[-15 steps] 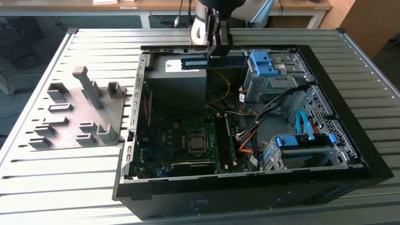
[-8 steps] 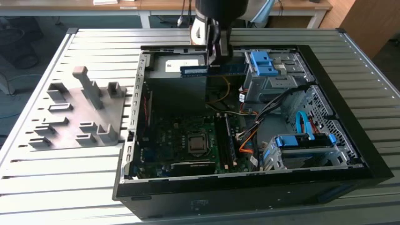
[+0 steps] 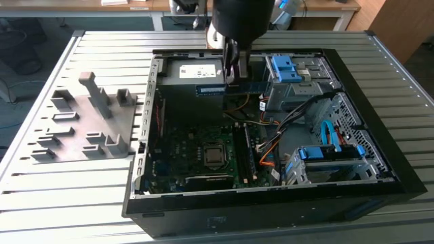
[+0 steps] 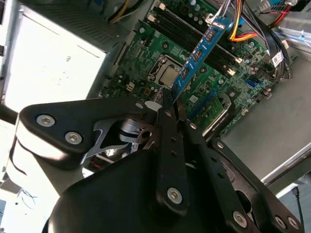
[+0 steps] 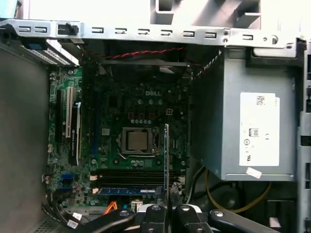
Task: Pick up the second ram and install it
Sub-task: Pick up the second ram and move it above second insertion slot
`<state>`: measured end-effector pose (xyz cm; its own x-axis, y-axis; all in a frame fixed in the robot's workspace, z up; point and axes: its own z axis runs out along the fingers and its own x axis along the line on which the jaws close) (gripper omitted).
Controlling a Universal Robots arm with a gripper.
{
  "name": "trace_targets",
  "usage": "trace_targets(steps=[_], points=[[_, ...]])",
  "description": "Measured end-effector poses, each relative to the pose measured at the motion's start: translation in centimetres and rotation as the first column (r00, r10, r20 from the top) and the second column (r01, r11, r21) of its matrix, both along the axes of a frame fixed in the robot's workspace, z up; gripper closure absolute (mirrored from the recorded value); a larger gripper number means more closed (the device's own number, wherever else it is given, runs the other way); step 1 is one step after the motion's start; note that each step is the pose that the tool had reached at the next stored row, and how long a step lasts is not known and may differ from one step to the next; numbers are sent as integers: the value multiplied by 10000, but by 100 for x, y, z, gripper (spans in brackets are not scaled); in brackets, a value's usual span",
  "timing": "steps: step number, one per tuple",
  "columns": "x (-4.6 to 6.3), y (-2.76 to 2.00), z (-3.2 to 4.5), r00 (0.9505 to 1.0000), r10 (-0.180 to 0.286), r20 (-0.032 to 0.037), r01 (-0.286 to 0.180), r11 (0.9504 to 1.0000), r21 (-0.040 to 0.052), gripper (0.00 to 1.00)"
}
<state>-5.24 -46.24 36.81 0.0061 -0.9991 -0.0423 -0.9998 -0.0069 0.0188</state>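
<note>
Tool clamps second ram; exterior view shows fixture.

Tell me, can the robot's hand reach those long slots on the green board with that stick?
Probably yes: the hand holds the ram over the open case, the slots lie uncovered, and the cables sit beside them.

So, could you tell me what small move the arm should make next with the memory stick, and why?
Probably turn the wrist until the stick runs along the slots, before any descent. The gripper is shut on the second ram, held in the air above the motherboard. In the first wrist view it lies crosswise to the black memory slots, which sit beside a seated blue stick.
</note>
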Motion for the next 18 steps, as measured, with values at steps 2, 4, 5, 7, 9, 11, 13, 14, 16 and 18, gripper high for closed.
trace_targets(steps=[2,4,5,7,9,11,13,14,16,18], points=[[0,-25,-37,10000,-95,4,95,10000,0,86],[0,-42,-73,9998,-200,5,200,9998,4,86],[-1,-50,-86,9997,-244,4,244,9997,14,86],[0,-66,-110,9995,-312,3,312,9995,47,86],[-1,-95,-144,9993,-378,2,378,9993,60,86],[-1,-123,-180,9989,-464,7,464,9989,60,86],[-2,-145,-218,9985,-551,12,551,9985,65,86],[-2,-154,-237,9983,-587,12,587,9983,62,86],[-2,-167,-272,9979,-640,12,640,9979,61,86],[-2,-177,-308,9976,-689,11,688,9976,60,86]])
